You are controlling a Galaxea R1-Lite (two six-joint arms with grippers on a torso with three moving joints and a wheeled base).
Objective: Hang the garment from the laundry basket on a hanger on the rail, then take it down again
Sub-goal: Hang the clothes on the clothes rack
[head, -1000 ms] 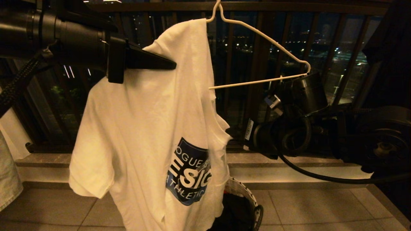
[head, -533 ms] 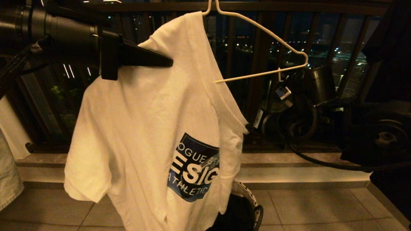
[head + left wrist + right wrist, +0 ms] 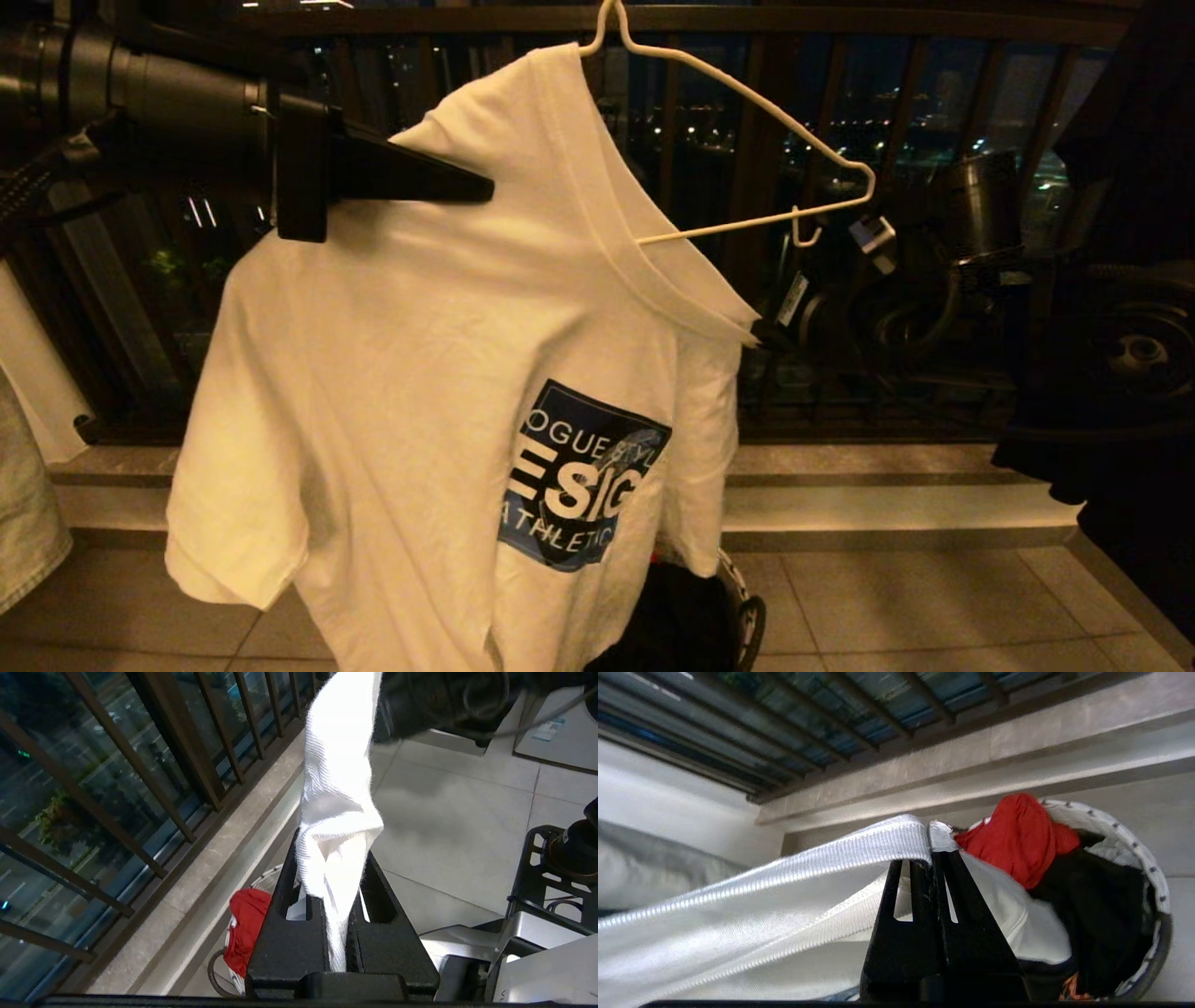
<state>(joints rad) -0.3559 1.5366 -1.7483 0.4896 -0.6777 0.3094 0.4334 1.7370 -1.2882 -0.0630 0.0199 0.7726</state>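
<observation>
T-shirt (image 3: 411, 373) out of basket (image 3: 742, 607), half on wire hanger (image 3: 747, 93): one hanger arm inside, other bare. Left gripper (image 3: 457, 187) clamped on shoulder fabric; right gripper (image 3: 931, 858) clamped on collar rib. Judged left: seat second arm, hang, then take down

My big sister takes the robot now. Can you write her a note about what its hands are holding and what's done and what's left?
Left gripper: shut on the T-shirt at one shoulder.
Right gripper: shut on the T-shirt's ribbed collar.
Hanger: one arm inside the shirt, the other arm bare; its hook runs out of view at the top.
Laundry basket: on the floor below, holding red and black cloths.
Done: shirt out of the basket, half on.
Left: stretch the collar over the bare arm, then take the shirt down.
</observation>
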